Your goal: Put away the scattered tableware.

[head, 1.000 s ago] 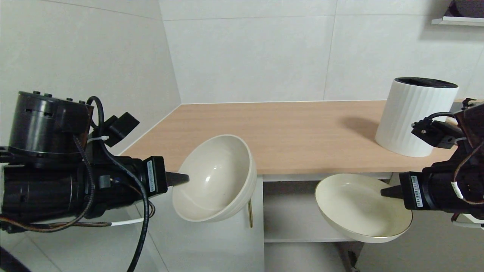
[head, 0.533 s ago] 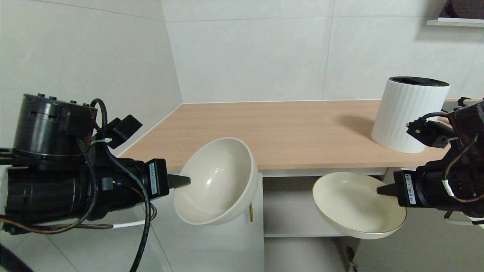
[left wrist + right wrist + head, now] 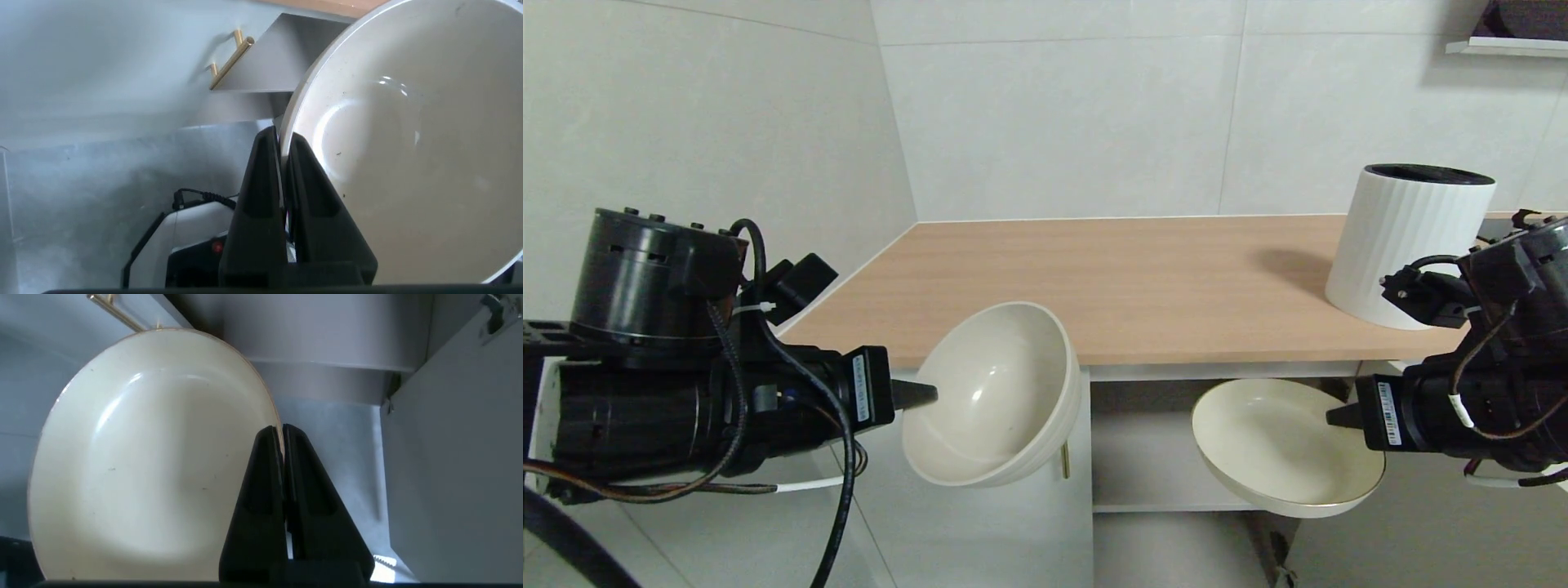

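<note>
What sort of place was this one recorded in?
Most likely a kitchen: a wooden countertop against white tiled walls, a white cabinet with a brass handle underneath, and the left gripper holding a bowl, the right gripper a plate.

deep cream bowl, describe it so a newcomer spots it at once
Start at the wooden countertop. Off its front edge, on the robot's left, the deep cream bowl hangs tipped sideways, rim pinched in the left gripper. Unlike the shallow gold-rimmed cream plate in the right gripper, it is deep and round.
</note>
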